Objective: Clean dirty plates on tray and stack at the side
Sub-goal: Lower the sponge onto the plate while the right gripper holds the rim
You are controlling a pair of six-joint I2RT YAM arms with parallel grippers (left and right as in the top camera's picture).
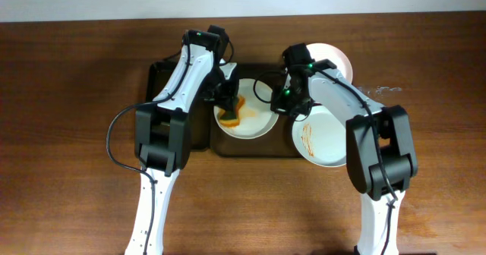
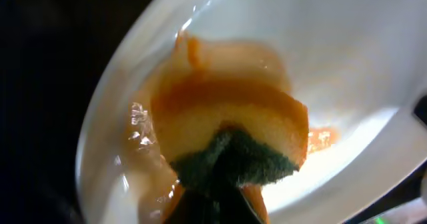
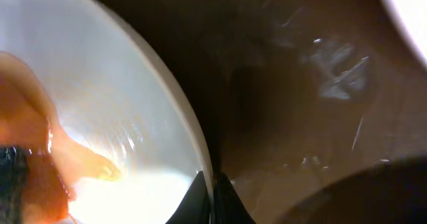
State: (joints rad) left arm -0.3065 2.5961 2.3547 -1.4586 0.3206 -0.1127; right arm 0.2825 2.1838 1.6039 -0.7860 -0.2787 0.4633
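Sponge [image 2: 227, 124] is clamped in the left gripper [image 1: 228, 103], pressed on the plate [image 2: 347, 44]. Right gripper [image 3: 212, 194] pinches its rim, other plates [image 1: 326, 141] near beyond.

From overhead, the left arm [image 1: 182, 73] and right arm [image 1: 338, 92] cover much of the tray [image 1: 228, 147]. The right arm also hides part of the far plate [image 1: 340, 59]. The left gripper [image 1: 226, 102] is too small and shadowed to make out its fingers. In the left wrist view, the middle plate [image 2: 333, 51] runs off the top and right edges, and the sponge [image 2: 227, 134] is blurred. In the right wrist view, the right gripper [image 3: 211, 196] is cut by the bottom edge.
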